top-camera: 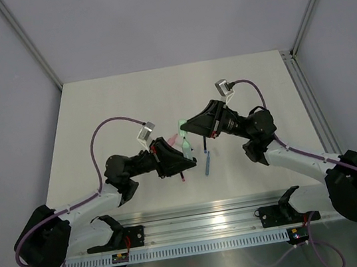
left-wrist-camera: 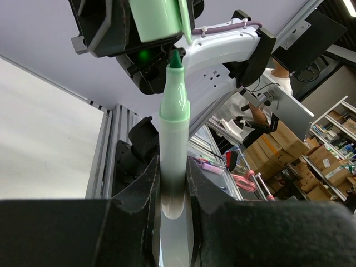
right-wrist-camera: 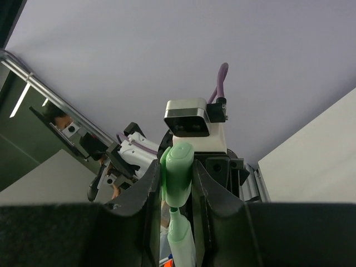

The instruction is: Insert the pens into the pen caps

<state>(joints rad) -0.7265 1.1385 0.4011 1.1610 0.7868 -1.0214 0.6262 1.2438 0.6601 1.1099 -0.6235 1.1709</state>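
My left gripper is shut on the lower barrel of a mint green pen, whose dark green tip points up at a mint green pen cap. That pen cap sits clamped between the fingers of my right gripper, open end facing the pen. The tip is just at the cap's mouth, hardly inside. In the top view the pen and the cap meet above the table's middle, between the left gripper and the right gripper.
A light blue pen lies on the table below the right gripper, with a thin dark stick just above it. A pale pink piece lies left of the mint pen. Something red shows under the left gripper.
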